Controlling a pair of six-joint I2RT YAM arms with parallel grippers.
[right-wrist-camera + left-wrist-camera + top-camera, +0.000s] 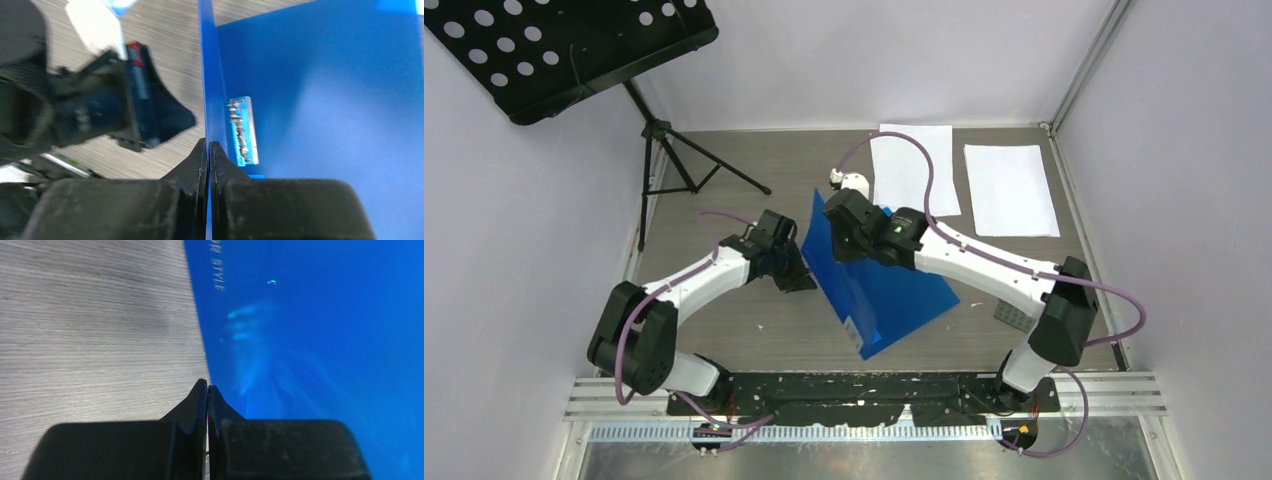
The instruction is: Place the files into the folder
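The blue folder (pixel 889 290) lies mid-table with its cover raised on edge. My right gripper (pixel 832 205) is shut on the cover's top edge; in the right wrist view (pixel 208 145) the blue edge runs between its tips. The metal clip (pixel 243 131) shows on the inner face. My left gripper (pixel 807 280) is shut and sits just left of the cover, by the outer face (pixel 310 340), with nothing seen between its tips (pixel 207 387). It also shows in the right wrist view (pixel 150 117). Two white files (pixel 914 168) (pixel 1011 190) lie flat at the back of the table.
A black music stand (pixel 574 50) on a tripod (pixel 686 165) stands at the back left. A small dark block (pixel 1014 315) lies near the right arm. Metal rails run along the right wall and the near edge.
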